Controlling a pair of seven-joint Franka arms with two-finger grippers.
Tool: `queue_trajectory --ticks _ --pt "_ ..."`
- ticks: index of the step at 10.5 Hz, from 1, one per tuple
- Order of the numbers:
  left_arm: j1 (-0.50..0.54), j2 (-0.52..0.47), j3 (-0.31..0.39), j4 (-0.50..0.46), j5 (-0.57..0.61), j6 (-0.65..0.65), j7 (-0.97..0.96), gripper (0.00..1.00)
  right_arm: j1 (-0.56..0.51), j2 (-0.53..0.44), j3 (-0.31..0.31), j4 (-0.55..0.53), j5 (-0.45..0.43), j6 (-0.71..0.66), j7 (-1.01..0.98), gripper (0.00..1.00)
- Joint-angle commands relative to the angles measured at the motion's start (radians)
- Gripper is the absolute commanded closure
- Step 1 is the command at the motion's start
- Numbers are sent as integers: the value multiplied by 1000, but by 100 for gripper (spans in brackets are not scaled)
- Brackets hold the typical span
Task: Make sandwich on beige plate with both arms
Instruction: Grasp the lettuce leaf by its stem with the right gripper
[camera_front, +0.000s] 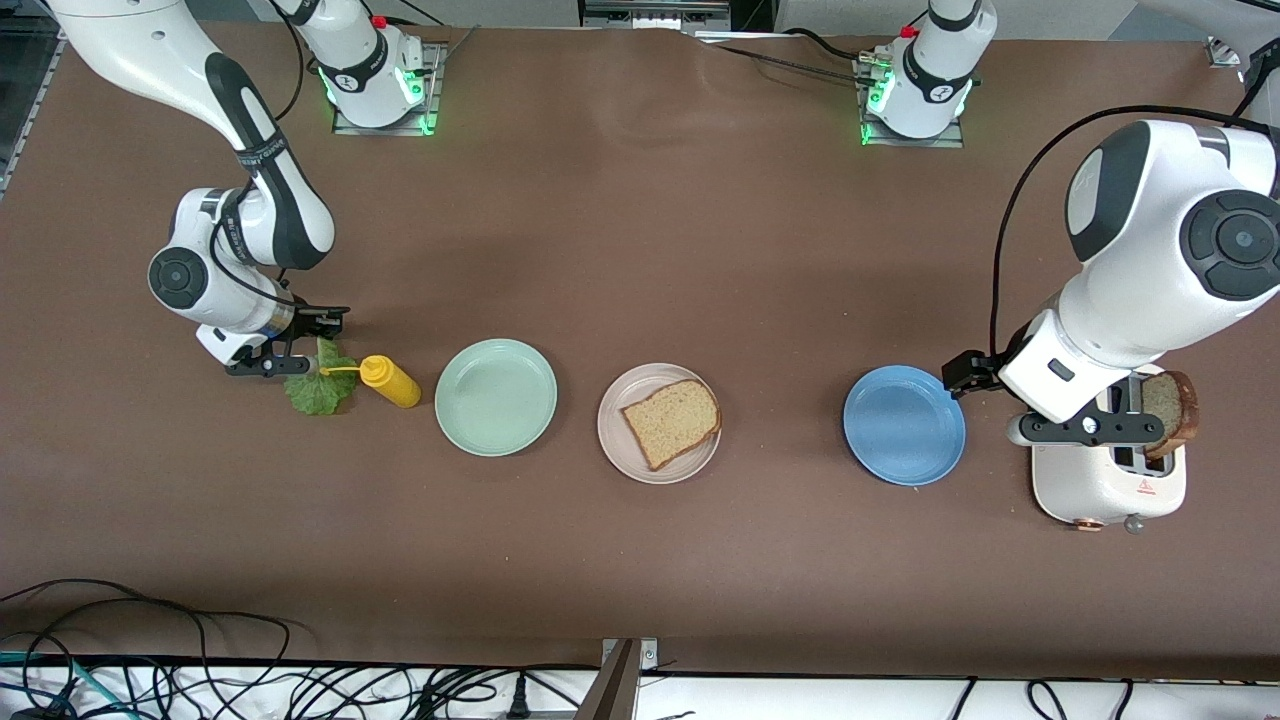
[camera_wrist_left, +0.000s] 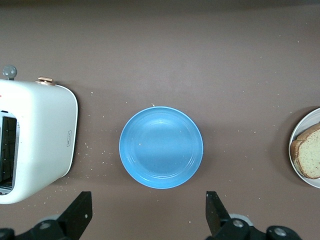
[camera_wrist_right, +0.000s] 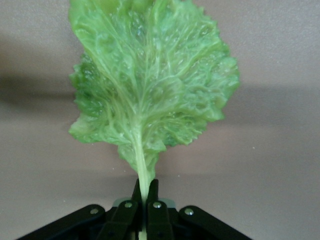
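Right gripper (camera_wrist_right: 144, 192), at the right arm's end of the table, is seen clamped on the stalk of the lettuce leaf (camera_front: 318, 388), which lies on the table just beside the yellow squeeze bottle (camera_front: 392, 381). For this step to be done well, the leaf should be lifted straight up so that the bottle is not knocked, then carried over the mint green plate (camera_front: 496, 397) without being dragged. It should be laid flat on the bread slice (camera_front: 672, 421) that rests on the beige plate (camera_front: 615, 428). Past the blue plate (camera_front: 904, 425), the left gripper (camera_wrist_left: 147, 216) waits with jaws apart beside the toaster (camera_front: 1110, 483), in which a second slice (camera_front: 1170, 406) stands.
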Motion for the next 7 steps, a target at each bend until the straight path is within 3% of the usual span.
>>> queue_trajectory --ticks 1,3,7 --pt "9 -21 -9 -13 27 -12 22 0 -1 -16 2 81 -14 -100 -13 100" --pt "9 -21 -8 -13 29 -12 24 0 -1 -12 2 283 -13 -383 -10 100" --pt "9 -21 -9 -13 29 -12 24 0 10 -16 14 612 -4 -767 8 100"
